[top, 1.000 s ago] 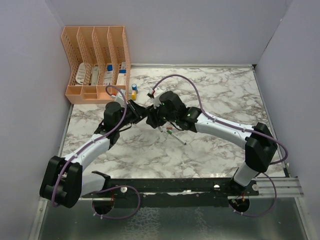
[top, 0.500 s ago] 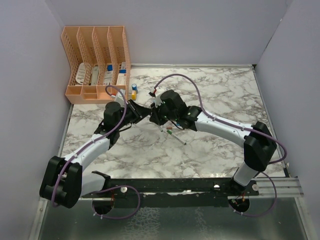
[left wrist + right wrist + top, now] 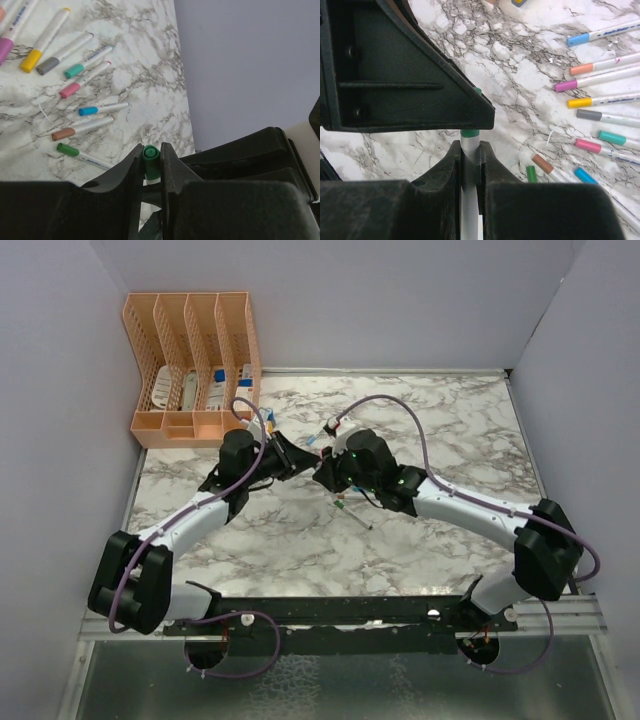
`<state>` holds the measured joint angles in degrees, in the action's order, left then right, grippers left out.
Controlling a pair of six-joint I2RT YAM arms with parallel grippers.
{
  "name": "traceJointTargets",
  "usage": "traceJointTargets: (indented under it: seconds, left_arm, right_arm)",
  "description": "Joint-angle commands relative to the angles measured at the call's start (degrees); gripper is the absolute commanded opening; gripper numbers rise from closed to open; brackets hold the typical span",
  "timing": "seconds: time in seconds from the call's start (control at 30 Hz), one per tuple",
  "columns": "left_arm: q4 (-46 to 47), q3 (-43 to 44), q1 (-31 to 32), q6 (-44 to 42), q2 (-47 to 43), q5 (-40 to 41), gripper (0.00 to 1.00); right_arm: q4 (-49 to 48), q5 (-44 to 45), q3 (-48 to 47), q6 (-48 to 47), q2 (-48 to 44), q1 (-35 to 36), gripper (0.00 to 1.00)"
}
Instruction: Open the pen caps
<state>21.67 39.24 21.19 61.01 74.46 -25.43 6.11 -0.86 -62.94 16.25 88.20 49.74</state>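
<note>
Green cap (image 3: 151, 161) clamped in left pincer (image 3: 150, 151), white barrel (image 3: 469, 205) in right pincer (image 3: 468, 148), above open marble table (image 3: 450, 430).

This is a robotics lab test cell, not a home or an office. Plain pale lilac-grey partition walls (image 3: 400, 300) box in a white-and-grey marble-patterned tabletop (image 3: 450, 430) on three sides. Two white-and-black jointed robot arms (image 3: 470, 502) stand on a black metal rail (image 3: 350, 610) at the near edge, with loose purple cables (image 3: 378, 398) looping over them. The props are staged stationery: a peach plastic slotted desk organiser (image 3: 190, 340) in the far corner, and thin white marker pens (image 3: 615, 100) with small coloured plastic caps (image 3: 580, 102) lying side by side.
</note>
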Motion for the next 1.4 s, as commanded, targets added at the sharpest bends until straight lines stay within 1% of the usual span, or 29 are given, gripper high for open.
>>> traceJointTargets:
  seconds: [0.0,0.13,0.33,0.4,0.47,0.53,0.63,0.73,0.83,0.97,1.13,1.37]
  left_arm:
    - [4.30,4.14,-5.09,-3.19,3.04,13.60,0.00]
    - [4.26,3.23,-5.90,-3.49,3.11,13.74,0.00]
    - [4.11,1.90,-7.60,-3.65,2.22,14.37,0.00]
    - [2.04,3.08,-7.70,-5.53,2.90,14.00,0.00]
    - [-3.28,4.83,-7.70,-8.13,4.05,13.60,0.00]
    - [-10.66,7.74,-7.58,-12.34,5.93,14.27,0.00]
    - [-19.92,11.08,-7.50,-18.64,9.02,15.97,0.00]
    - [-25.92,13.22,-7.40,-23.18,11.87,18.44,0.00]
    - [-30.22,15.16,-7.27,-26.72,14.73,21.14,0.00]
    - [-34.86,18.55,-6.37,-31.07,19.20,25.88,0.00]
    - [-37.28,21.56,-6.04,-33.36,24.27,26.74,0.00]
    - [-38.97,24.79,-5.67,-35.41,27.33,27.26,0.00]
  right_arm:
    - [9.84,-2.81,6.57,2.08,-7.74,1.50,0.01]
    - [11.22,-1.81,8.09,2.46,-9.74,1.50,0.01]
    - [11.22,-2.71,10.27,3.61,-10.80,1.50,0.01]
    - [11.27,-0.91,10.37,3.70,-10.94,1.36,0.01]
    - [12.17,2.15,9.67,3.68,-10.63,0.94,0.01]
    - [13.56,4.39,8.20,3.19,-9.78,-1.11,0.01]
    - [14.25,4.42,6.14,2.12,-8.75,-6.85,0.01]
    - [12.97,4.15,4.31,0.15,-7.82,-12.08,0.01]
    - [13.65,5.04,1.19,-1.86,-5.59,-15.13,0.01]
    - [13.77,5.25,-0.78,-3.32,-3.18,-19.07,0.01]
    - [13.25,3.89,-1.40,-4.05,-1.42,-24.91,0.01]
    - [13.20,3.05,-1.99,-4.49,-0.10,-27.24,0.01]
